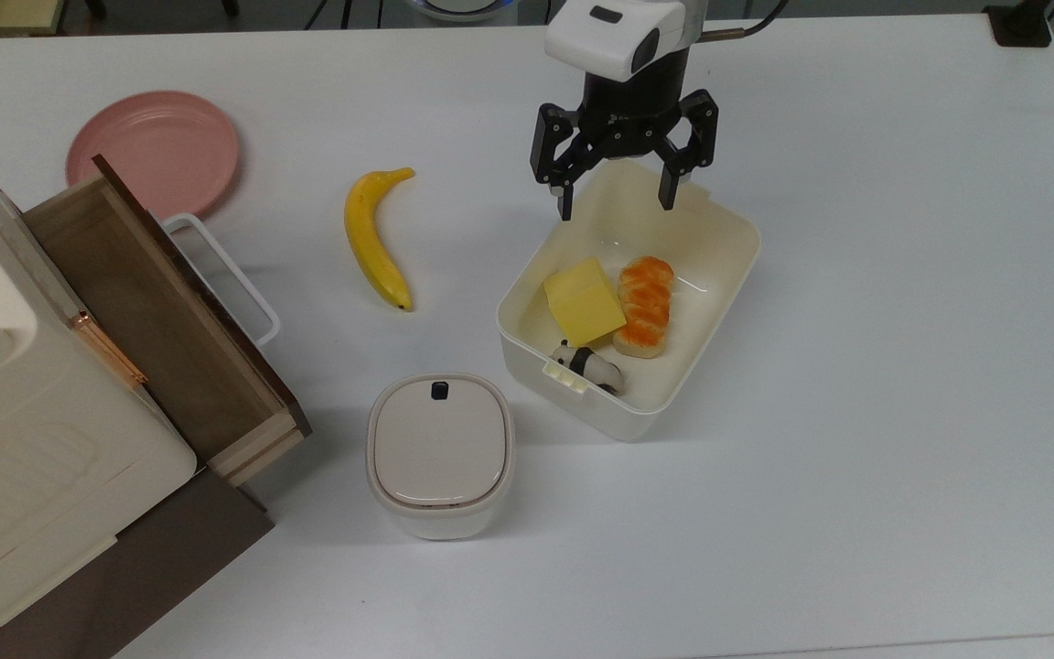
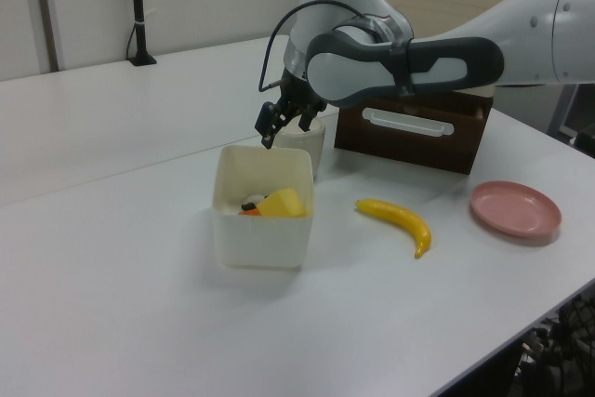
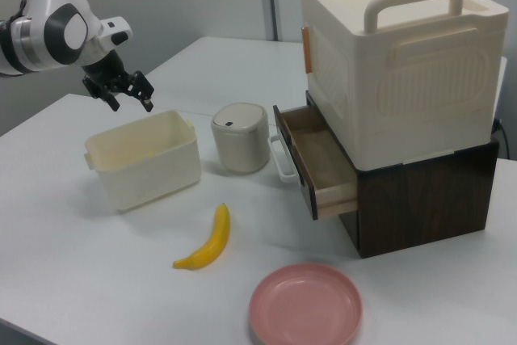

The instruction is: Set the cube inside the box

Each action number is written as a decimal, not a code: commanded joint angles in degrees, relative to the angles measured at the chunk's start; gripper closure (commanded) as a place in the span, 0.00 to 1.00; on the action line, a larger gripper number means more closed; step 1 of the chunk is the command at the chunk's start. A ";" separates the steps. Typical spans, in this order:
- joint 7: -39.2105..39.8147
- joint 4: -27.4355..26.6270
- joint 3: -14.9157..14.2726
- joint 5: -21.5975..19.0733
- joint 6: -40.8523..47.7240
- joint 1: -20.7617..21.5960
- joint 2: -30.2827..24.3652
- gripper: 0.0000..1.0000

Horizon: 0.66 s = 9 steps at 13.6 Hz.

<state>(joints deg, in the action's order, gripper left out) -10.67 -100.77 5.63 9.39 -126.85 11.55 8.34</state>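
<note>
Already down: the cube (image 1: 585, 300) lies inside the box (image 1: 728, 284), free of the claw.

Seen from the top view, the pale yellow block sits on the box floor, touching the orange-topped bread roll (image 1: 644, 305) on its 3 o'clock side, with the toy panda (image 1: 587, 362) just beside it at 6 o'clock. From the gripper (image 1: 619, 194), the cube lies toward 7 o'clock and lower, well apart from both fingers. The claw is released, its fingers spread wide and holding nothing, and it hovers above the box's far short end at the box's 12 o'clock. In the left view the cube's top corner shows just over the near wall. To my eye the placing is done, so the next move needs only a straight lift away, since nothing lies between the fingers. The banana (image 1: 375, 239) lies out on the table (image 1: 902, 412) at the box's 9 o'clock, well clear.
</note>
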 commanded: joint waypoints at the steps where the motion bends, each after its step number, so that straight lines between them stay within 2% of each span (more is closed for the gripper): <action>1: -2.08 0.14 -0.71 1.33 6.50 -0.29 -1.40 0.00; 3: -1.99 0.14 -1.15 1.25 11.60 -1.96 -3.58 0.00; 5: -0.15 -1.78 -2.63 0.63 15.05 -3.02 -8.49 0.00; 6: -0.06 -1.10 -4.73 0.28 17.23 -3.02 -9.13 0.00; 8: 0.03 0.05 -6.32 -0.86 21.02 -4.33 -9.57 0.00; 9: 0.29 -0.04 -7.20 -3.04 21.12 -4.69 -9.66 0.00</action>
<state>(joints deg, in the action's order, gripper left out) -11.40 -100.46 0.37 9.41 -107.40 7.62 -0.43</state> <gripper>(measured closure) 0.000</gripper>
